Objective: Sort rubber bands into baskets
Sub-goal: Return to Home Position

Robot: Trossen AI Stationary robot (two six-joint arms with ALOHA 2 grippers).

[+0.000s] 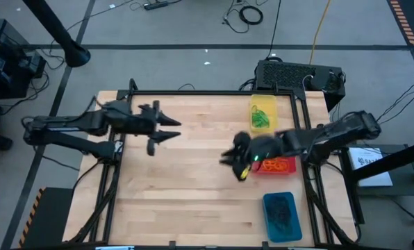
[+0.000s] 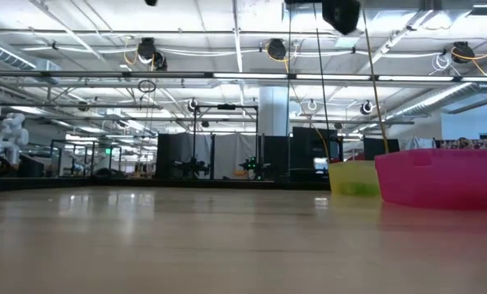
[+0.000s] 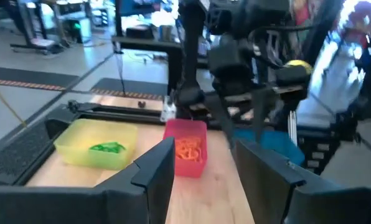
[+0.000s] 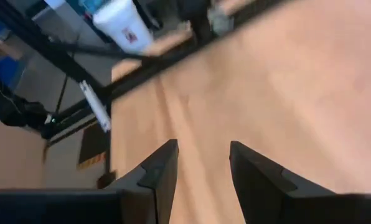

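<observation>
**Both arms empty-handed**

My left gripper (image 1: 174, 130) and right gripper (image 1: 228, 157) hover above the table (image 1: 186, 187), jaws apart, holding nothing. Green rubber bands (image 1: 261, 119) fill the yellow basket (image 1: 263, 101), orange bands (image 1: 276, 164) the red basket (image 1: 262, 171), dark bands (image 1: 282, 212) the blue basket (image 1: 269, 226).

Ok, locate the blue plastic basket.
In the high view the blue rectangular plastic basket sits on the wooden table, far right, beside the red plastic basket.

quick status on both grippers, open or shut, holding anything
left gripper: open, holding nothing.
right gripper: open, holding nothing.
</observation>
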